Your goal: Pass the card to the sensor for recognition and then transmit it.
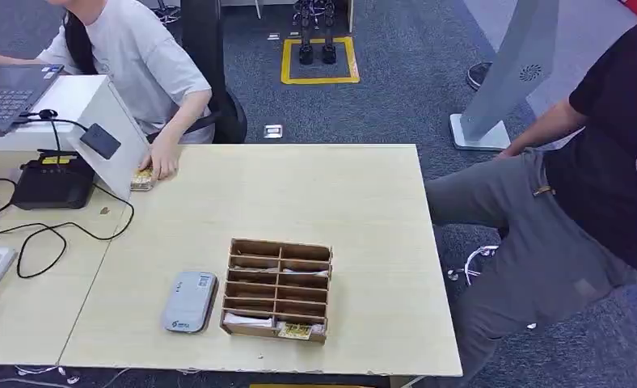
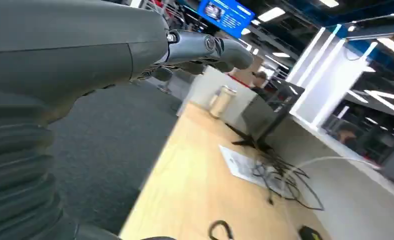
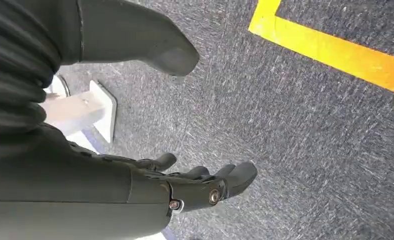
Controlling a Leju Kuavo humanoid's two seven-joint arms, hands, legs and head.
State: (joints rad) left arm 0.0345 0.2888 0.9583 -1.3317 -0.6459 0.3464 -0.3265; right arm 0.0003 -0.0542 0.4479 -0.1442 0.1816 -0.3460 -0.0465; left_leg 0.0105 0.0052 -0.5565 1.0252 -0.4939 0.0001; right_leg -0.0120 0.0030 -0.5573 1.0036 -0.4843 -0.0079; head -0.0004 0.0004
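A wooden compartment rack (image 1: 281,245) stands near the front of the light wood table (image 1: 364,202). A yellow-patterned card (image 1: 297,330) and a white card (image 1: 246,320) lie in its nearest slots. Just left of the rack lies the grey sensor (image 1: 190,301). At the table's far left corner a seated person's hand (image 1: 163,162) rests on a small stack of cards (image 1: 143,179). My left hand (image 2: 135,45) hangs beside the table edge, fingers stretched out and holding nothing. My right hand (image 3: 150,185) hangs over grey carpet, thumb apart from the fingers, holding nothing.
A laptop (image 1: 8,89), a black device (image 1: 54,182) and loose cables (image 1: 48,234) sit on the left desk. A second person (image 1: 574,202) sits close to the table's right edge. A white stand base (image 1: 481,133) and a yellow floor square (image 1: 319,61) lie beyond.
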